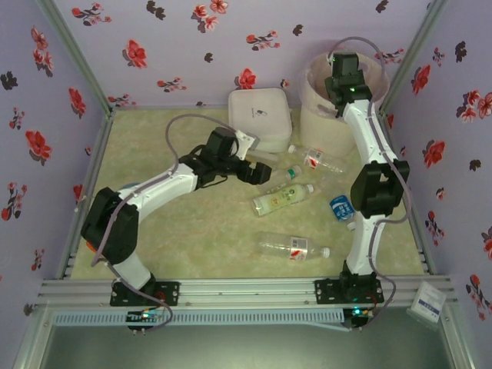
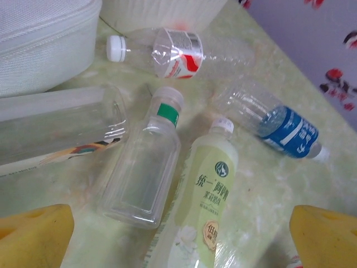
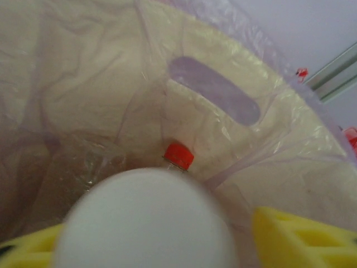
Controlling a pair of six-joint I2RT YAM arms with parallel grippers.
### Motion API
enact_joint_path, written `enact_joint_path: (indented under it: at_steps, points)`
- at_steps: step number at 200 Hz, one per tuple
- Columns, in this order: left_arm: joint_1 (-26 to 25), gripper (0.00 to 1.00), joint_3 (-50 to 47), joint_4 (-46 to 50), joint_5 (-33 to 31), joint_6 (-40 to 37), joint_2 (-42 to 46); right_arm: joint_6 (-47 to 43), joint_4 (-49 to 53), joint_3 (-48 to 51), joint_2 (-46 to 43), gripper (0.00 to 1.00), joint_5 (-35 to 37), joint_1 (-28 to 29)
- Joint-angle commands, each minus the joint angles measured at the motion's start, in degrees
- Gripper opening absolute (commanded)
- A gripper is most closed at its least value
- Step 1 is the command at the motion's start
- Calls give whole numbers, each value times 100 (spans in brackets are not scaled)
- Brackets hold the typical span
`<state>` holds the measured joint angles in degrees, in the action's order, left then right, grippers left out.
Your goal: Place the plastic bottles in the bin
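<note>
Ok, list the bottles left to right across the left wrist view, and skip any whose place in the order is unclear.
From the left: large clear bottle → clear bottle with a green neck band → pale green tea bottle → blue-label bottle.

The left arm (image 1: 157,187) and right arm (image 1: 370,142) have white shells, black joints and black base plates (image 1: 146,293). Grey cables (image 1: 175,137) loop alongside each. Their fingers (image 2: 36,234) are bright yellow.
</note>
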<state>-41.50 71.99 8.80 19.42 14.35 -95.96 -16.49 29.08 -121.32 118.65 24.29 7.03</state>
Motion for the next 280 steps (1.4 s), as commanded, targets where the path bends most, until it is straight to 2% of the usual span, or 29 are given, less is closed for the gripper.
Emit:
enact_joint_path:
  at_steps: [1, 41, 68, 106, 145, 204, 221, 248, 280]
  points:
    - [-219, 100, 278, 844, -539, -712, -167, 490, 730, -561, 199, 84, 77, -26]
    - [-418, 100, 330, 940, -354, -1022, -284, 777, 1187, -1133, 415, 99, -205, -93]
    - [-574, 100, 523, 1243, -324, -1215, -487, 966, 1506, -1518, 362, 99, -258, -100]
    - [-708, 100, 842, 1779, -324, -1708, -801, 1732, 1819, -1439, -132, 100, -563, -97]
    - [-808, 100, 1368, 2648, -379, -2243, -1208, 2410, 1728, -766, -1000, 100, -1159, -66]
    - [-850, 100, 1327, 2763, -396, -2394, -1365, 2924, 1836, 219, -2325, 99, -1995, -53]
    - [-878, 100, 1365, 2768, -395, -2454, -1446, 3096, 1789, 764, -2759, 99, -2232, -56]
    - [-921, 100, 1614, 3025, -429, -2587, -1795, 3528, 1265, 2173, -3700, 100, -2635, -61]
    - [-949, 99, 1679, 3085, -776, -2716, -2054, 3925, 1058, 3194, -4580, 99, -2970, -92]
